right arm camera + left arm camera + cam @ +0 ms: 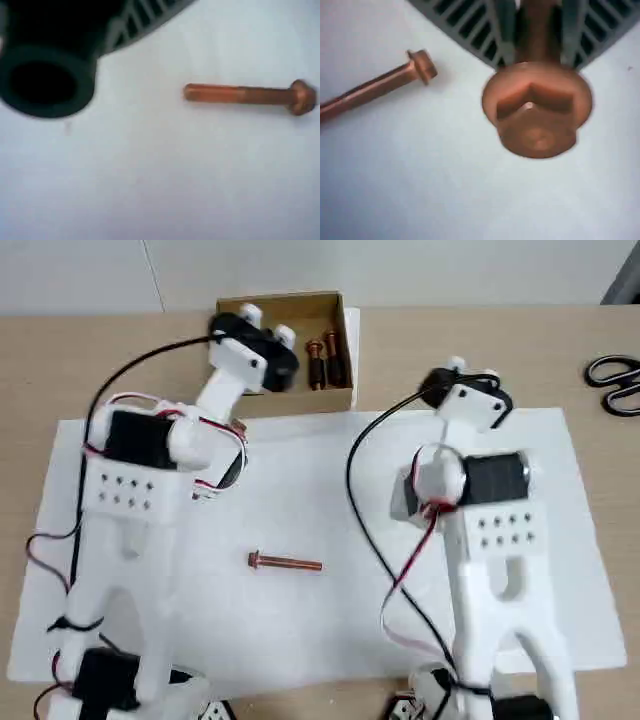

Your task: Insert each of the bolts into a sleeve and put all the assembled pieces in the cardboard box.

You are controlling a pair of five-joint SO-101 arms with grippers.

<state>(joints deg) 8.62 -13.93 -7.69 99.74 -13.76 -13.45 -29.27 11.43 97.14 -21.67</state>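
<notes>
**Grippers.** The left gripper is clamped on the held bolt. The jaws sit on either side of the shank, and the flanged hex head points outward at centre right of the left wrist view. The right gripper appears closed around a dark sleeve at the upper left of its wrist view. The sleeve's bore is open and unobstructed.

**Other items.** A loose bolt lies flat on the white sheet at the centre of the high view, apart from both arms. The cardboard box at top centre holds assembled pieces.

**Handling, as judged.** The bolts look like rigid, smooth metal — small, light, prone to roll and to slip if pinched near the tip. Take the loose one across mid-shank, clear of the head. The sleeve looks light and slightly yielding — hold it by the outer wall, leaving the mouth free.
</notes>
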